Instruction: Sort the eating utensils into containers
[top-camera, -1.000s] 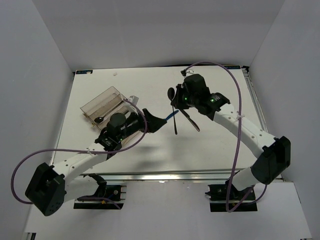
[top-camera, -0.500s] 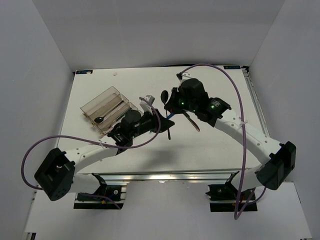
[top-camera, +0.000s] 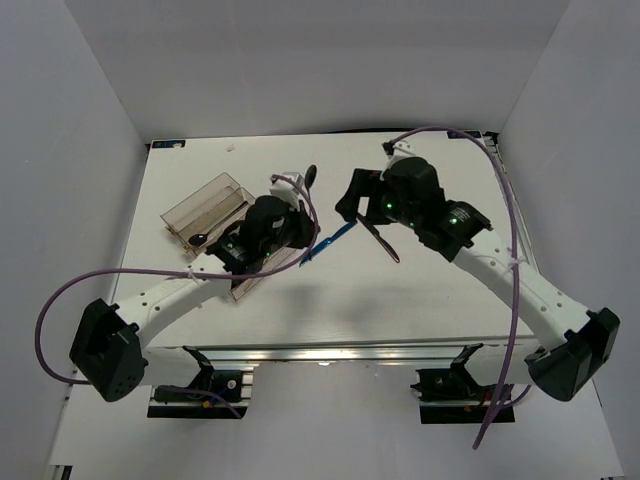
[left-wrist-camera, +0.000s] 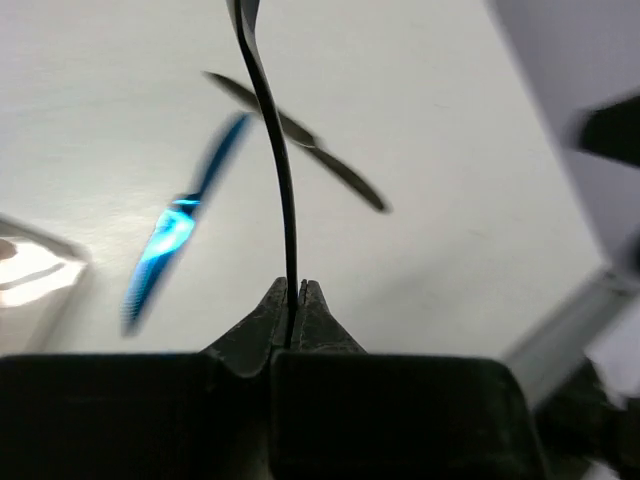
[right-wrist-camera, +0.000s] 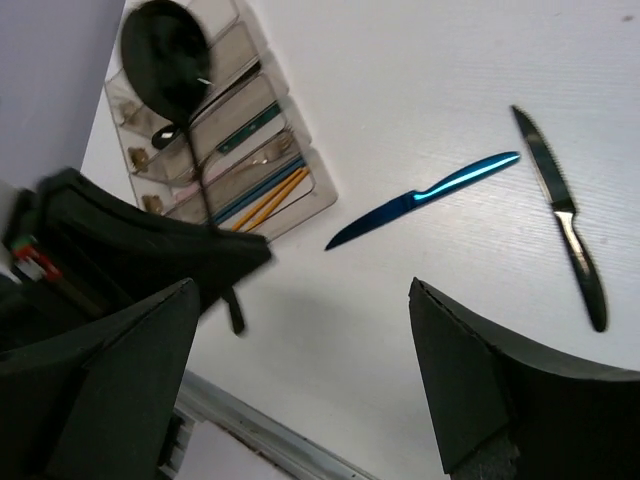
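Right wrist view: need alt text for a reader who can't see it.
A blue knife and a dark knife lie apart on the white table, seen beyond the open fingers of the right gripper. At upper left, the left gripper holds a black spoon in front of a clear organiser tray containing utensils.

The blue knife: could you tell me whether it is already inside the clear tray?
No, the blue knife lies on the white table, outside the tray.
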